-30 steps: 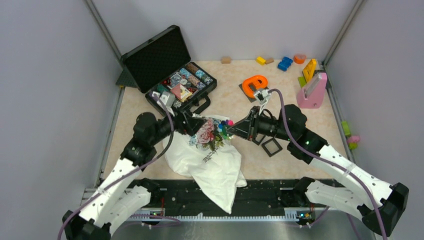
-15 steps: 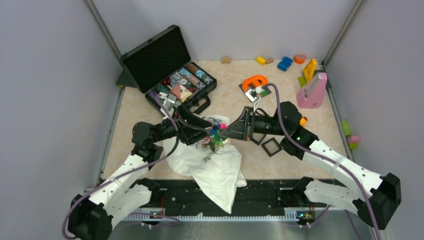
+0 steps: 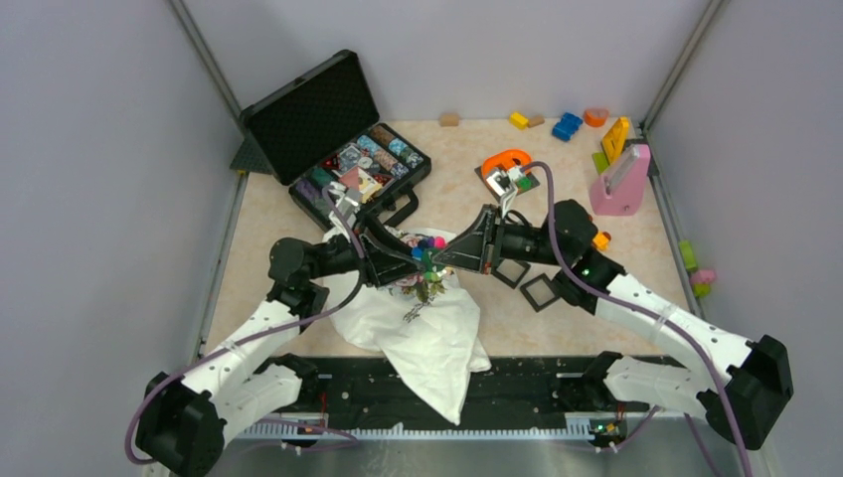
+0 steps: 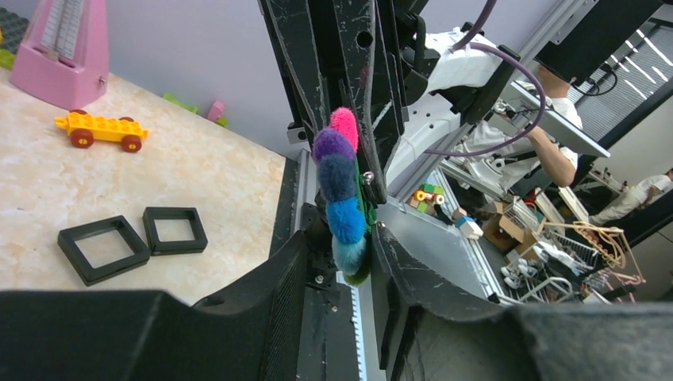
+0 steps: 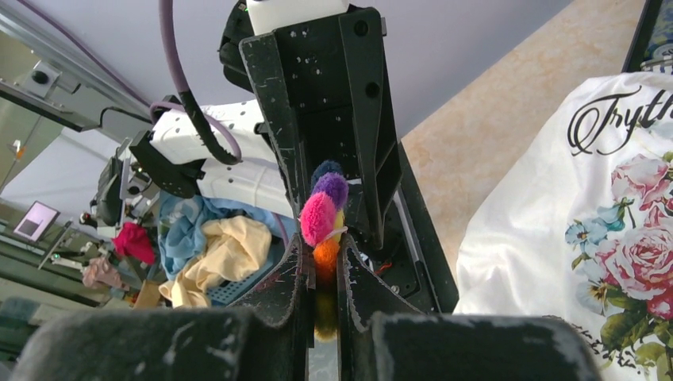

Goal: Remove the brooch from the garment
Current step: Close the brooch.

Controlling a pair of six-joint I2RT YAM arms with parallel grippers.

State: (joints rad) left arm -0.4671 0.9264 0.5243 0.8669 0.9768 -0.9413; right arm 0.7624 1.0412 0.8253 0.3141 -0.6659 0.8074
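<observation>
left hand (image 4: 343,236) narrowed around brooch (image 4: 341,186), right hand (image 5: 323,266) still pinching it

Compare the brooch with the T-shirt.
Look: the brooch is a cluster of fuzzy pink, purple, blue and orange balls; the T-shirt is white cloth with roses and script. Size: the brooch is tiny, the T-shirt far larger. Pose: the brooch is pinched in the right gripper; the T-shirt lies crumpled on the table. Both sit between the arms.
</observation>
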